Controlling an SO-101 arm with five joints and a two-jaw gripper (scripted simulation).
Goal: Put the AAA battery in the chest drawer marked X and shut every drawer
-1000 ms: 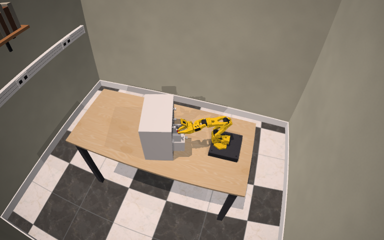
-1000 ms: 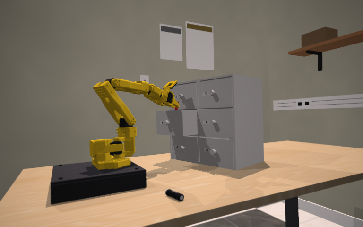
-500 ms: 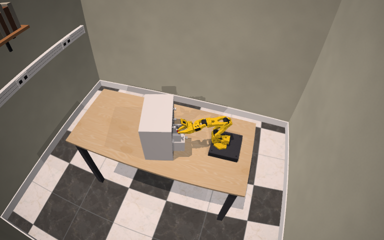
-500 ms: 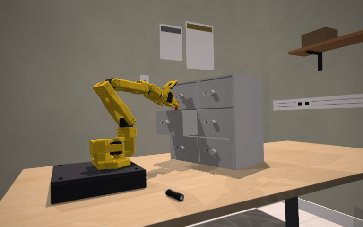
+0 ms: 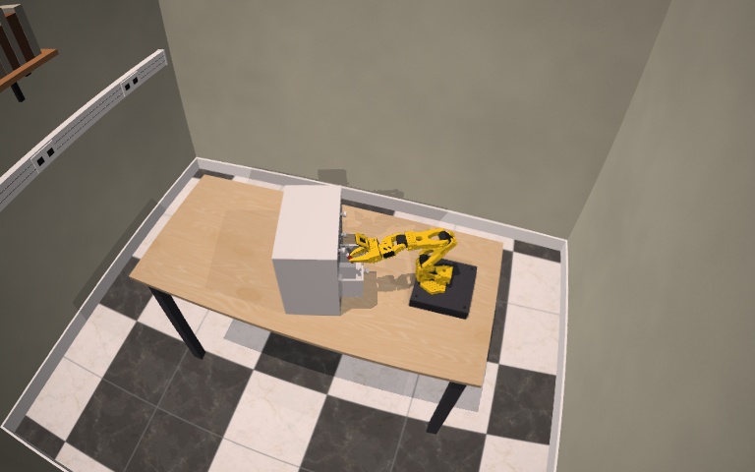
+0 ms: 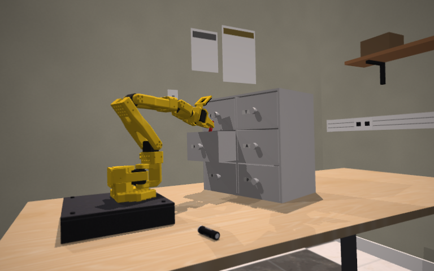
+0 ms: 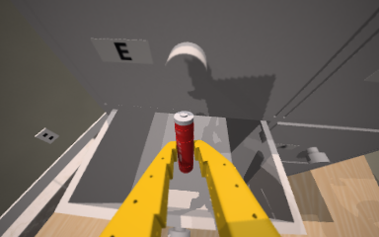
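Reaching forward from my bent, raised elbow, I angle my yellow toothed pincer [image 5: 350,259] [image 6: 212,125] [image 7: 186,144] down above the open grey drawer marked X [image 5: 351,287] [image 6: 195,153] [image 7: 106,163], its tips pinching the red cylindrical AAA battery [image 5: 349,258] [image 6: 210,129] [image 7: 185,148] over the cavity.

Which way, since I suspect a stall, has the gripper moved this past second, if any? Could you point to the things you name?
No: the gripper [image 5: 350,258] [image 6: 211,125] [image 7: 186,148] shows no visible shift against the chest [image 5: 307,222] [image 6: 297,143] [image 7: 148,86].
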